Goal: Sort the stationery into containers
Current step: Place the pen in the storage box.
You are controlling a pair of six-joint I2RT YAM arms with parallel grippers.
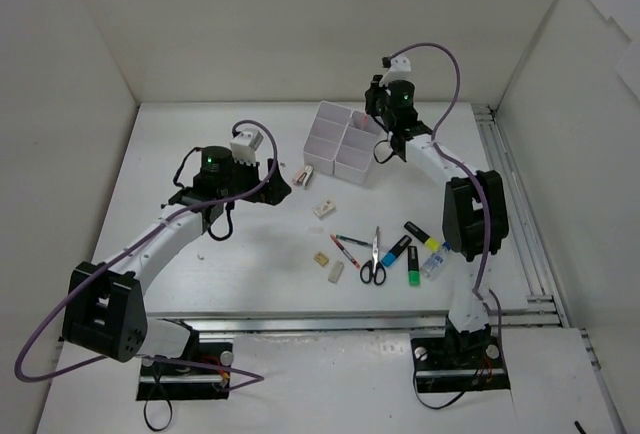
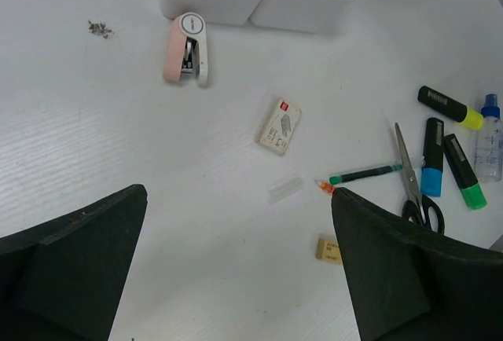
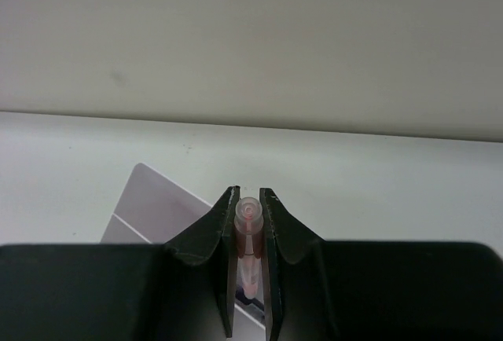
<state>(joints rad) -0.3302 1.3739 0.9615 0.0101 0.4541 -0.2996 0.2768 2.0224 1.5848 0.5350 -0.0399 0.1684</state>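
Right gripper (image 3: 248,193): closed on a pinkish pen (image 3: 248,235), barrel upright between the two fingers, round end showing at the tips
Right gripper position: raised over the right side of the containers (image 1: 350,167)
Containers: four white bins in a two-by-two block, right of the middle of the worktop (image 1: 200,134), nearer its far edge than its near one
Left gripper (image 2: 236,196): fingers spread wide, nothing between them, above bare worktop left of the block
Pink stapler (image 2: 187,48): lying flat just beside the block's near-left wall, a few loose staples (image 2: 100,28) near it
Small white box (image 2: 280,126): alone, between stapler and the main scatter
Main scatter: toward the near edge, right of middle
Pens: dark green pen (image 2: 365,174) and red pen (image 1: 344,251), just left of the scissors (image 2: 413,184)
Highlighters: blue highlighter (image 2: 433,156), green highlighter (image 2: 462,172) and yellow highlighter (image 2: 448,107) right of the scissors
Glue bottle (image 2: 489,137): blue-capped, closest of the scatter to the right edge
Erasers: tan eraser (image 2: 328,250) and white eraser (image 1: 336,271) close together, left of the scissor handles
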